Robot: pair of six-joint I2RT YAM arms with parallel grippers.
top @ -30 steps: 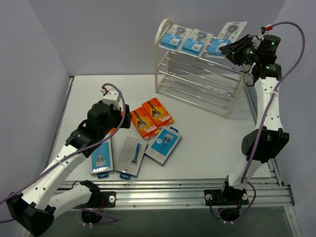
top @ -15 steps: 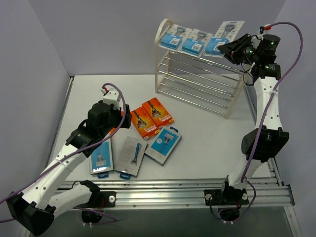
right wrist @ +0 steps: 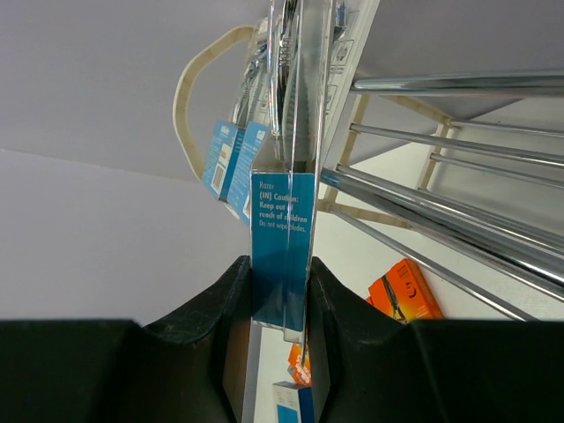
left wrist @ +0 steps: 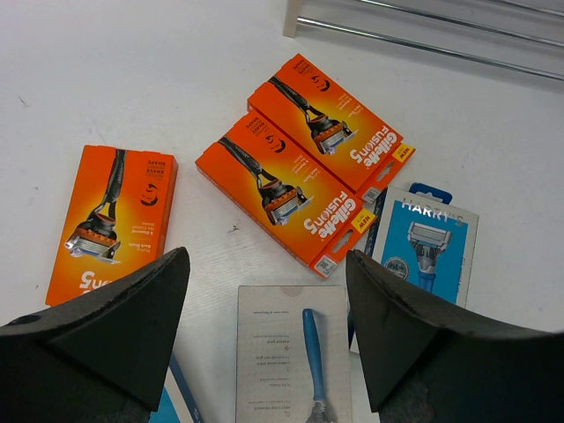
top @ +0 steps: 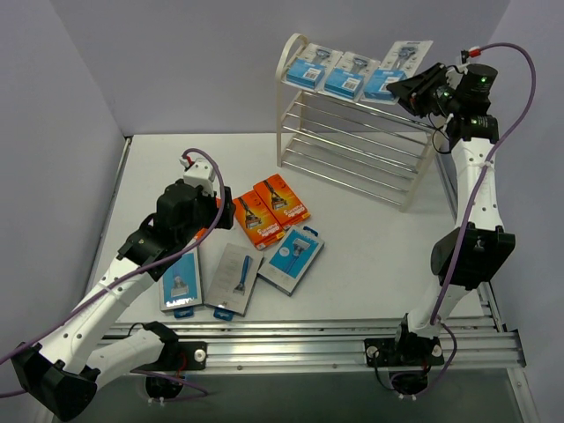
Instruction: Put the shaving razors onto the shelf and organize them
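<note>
Three orange boxes open things up on the left. One orange box sits alone at nine o'clock from the left gripper, while the orange pair lies side by side, long edges touching, toward its one o'clock. The left jaws are spread wide with nothing between them, hanging over the table. Toward six o'clock from that pair, three flat packs lie in a loose row.

Moving across to one o'clock on the table, the shelf stands upright with two blue packs lined along its top tier.

Far right, the right gripper has its jaws pinched narrow on a third pack. It is tilted up at the top tier's right end, just beside the row. Whether it touches the rods, I cannot tell.
</note>
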